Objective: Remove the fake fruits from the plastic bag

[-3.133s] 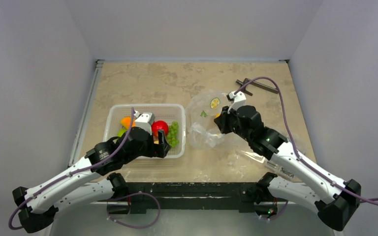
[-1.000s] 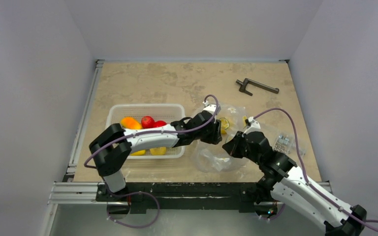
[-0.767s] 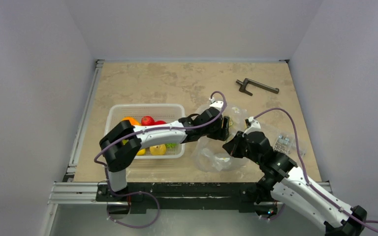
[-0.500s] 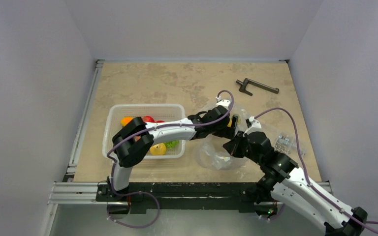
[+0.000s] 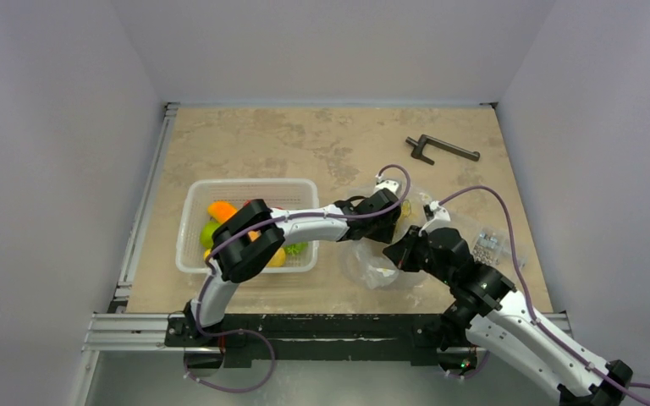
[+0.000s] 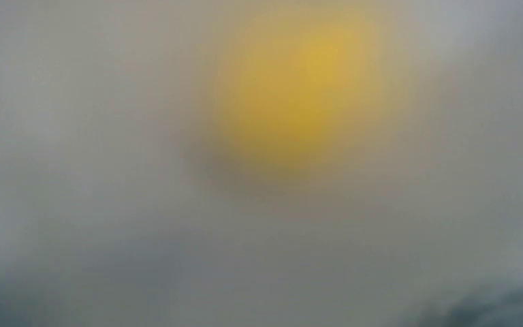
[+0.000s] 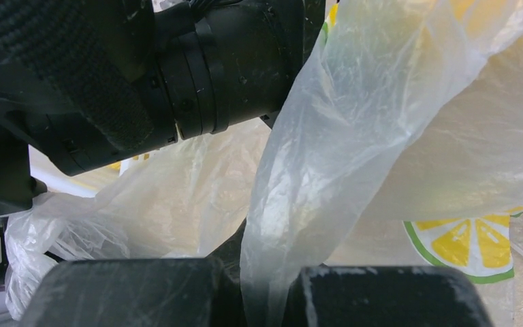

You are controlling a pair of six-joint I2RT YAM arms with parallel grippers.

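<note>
— Plastic bag [image 5: 366, 266] lies on the desk [image 5: 262, 144], close before your arm bases. Your right hand [image 7: 259, 289] is shut on a fold of its film. You hold it so, I think, so that the mouth stands up and the bag does not slide.

— Agreed, and this lets your left hand [image 5: 389, 222] reach inside the bag, just beyond the right one. Your left hand is partly open and closing; I cannot tell whether it holds something: the film hides the fingers.

— Your left wrist view is all blur. The fake fruit [image 6: 303, 88], I judge, is the yellow patch very close before that hand, not yet out of the bag.
</note>
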